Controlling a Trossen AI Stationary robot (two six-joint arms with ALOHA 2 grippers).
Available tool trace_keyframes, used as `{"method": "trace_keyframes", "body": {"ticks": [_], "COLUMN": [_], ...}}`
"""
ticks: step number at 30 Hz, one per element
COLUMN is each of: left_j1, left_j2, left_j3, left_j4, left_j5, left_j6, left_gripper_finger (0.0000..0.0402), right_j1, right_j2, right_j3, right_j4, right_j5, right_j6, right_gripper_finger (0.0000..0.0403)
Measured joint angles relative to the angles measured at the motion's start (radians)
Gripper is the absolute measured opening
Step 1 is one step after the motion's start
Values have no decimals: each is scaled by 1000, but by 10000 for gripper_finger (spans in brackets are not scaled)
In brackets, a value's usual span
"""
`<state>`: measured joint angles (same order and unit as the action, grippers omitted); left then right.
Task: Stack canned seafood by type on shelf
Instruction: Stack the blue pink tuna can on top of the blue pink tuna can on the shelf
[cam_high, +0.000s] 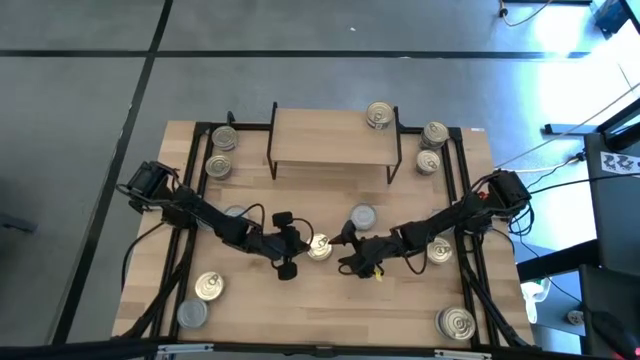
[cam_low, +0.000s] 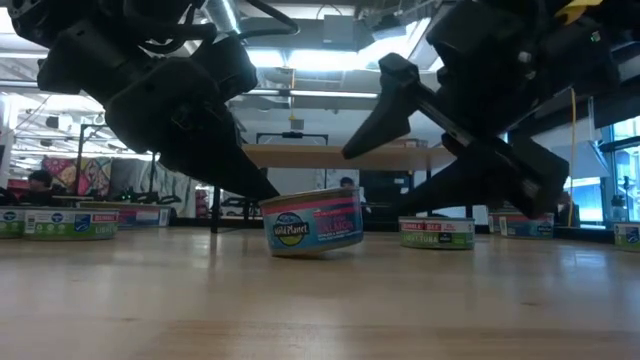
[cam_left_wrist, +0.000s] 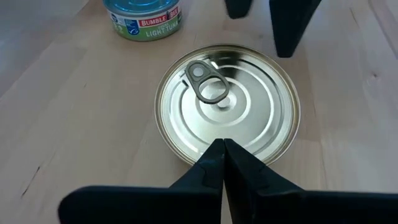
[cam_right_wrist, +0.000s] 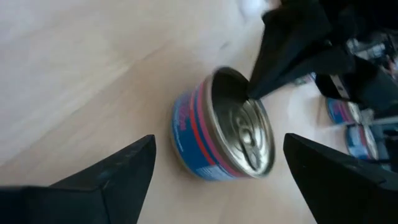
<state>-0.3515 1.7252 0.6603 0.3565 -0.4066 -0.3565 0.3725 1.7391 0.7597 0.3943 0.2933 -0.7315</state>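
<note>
Pull-ring can sitting lower centre of high view, between both arms, below shelf. Left gripper closed, tips touching can rim. Right gripper spread wide, empty, facing can; needing to straddle sides squarely before squeezing.

A grey floor crossed by dark lines surrounds the wooden counter, while bright ceiling lights and windows illuminate the room behind.
</note>
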Motion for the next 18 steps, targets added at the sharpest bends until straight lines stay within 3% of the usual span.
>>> {"method": "trace_keyframes", "body": {"ticks": [10,18], "left_j1": [0,0], "left_j2": [0,0], "left_j3": [0,1], "left_j4": [0,1], "left_j5": [-1,-1], "left_j6": [0,1], "left_gripper_finger": [4,3], "right_j1": [0,0], "right_j2": [51,96], "right_j3": [7,39], "right_j4": [49,52], "right_j5": [-31,2], "right_j6": [-12,-34], "right_gripper_finger": [350,350]}}
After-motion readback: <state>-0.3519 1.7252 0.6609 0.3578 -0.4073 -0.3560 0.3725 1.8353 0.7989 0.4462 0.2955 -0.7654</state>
